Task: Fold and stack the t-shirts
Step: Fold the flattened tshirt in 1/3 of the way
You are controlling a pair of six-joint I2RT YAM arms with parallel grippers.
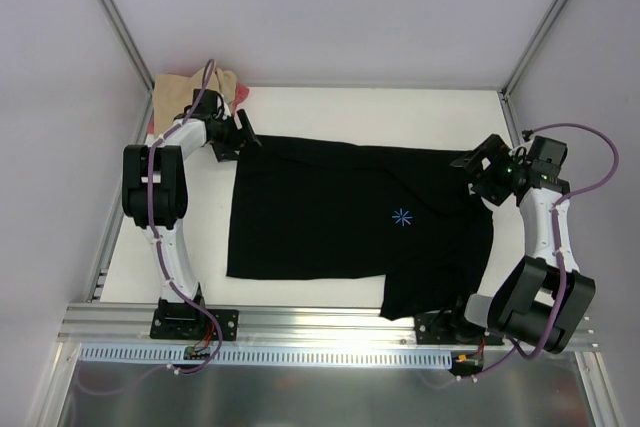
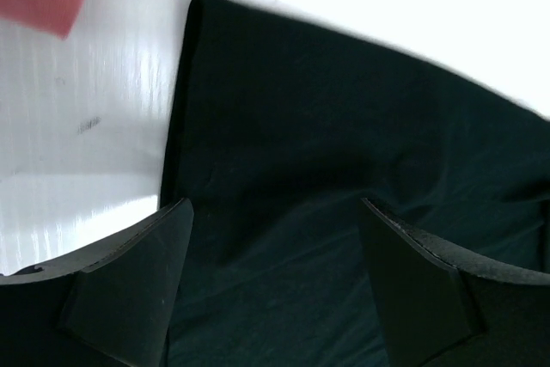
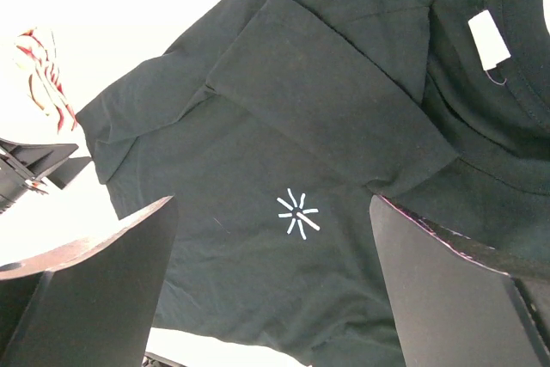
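The black t-shirt [image 1: 340,222] lies spread out flat in the middle of the white table [image 1: 400,112], with its neck end to my right and its bottom edge to my left. It is soft and floppy and light, so I think it will sag and bend wherever I lift it, and it will not break. I would pinch it at the corners and the edges, one claw at each end, so it hangs straight. My left gripper [image 2: 275,211] sits over the far left corner of the shirt with its claw wide and nothing in it. My right gripper [image 3: 273,204] sits over the neck end, claw wide too, holding nothing. From the top camera I can see the whole shirt, both arms, and the tan shirt [image 1: 185,92] and the pink-red shirt [image 1: 243,95] in the far left corner. The right wrist camera shows me small things more clearly than the top one does: a sleeve [image 3: 335,96] folded in over the chest, the little star mark [image 3: 297,212] and a white neck tag [image 3: 490,40]
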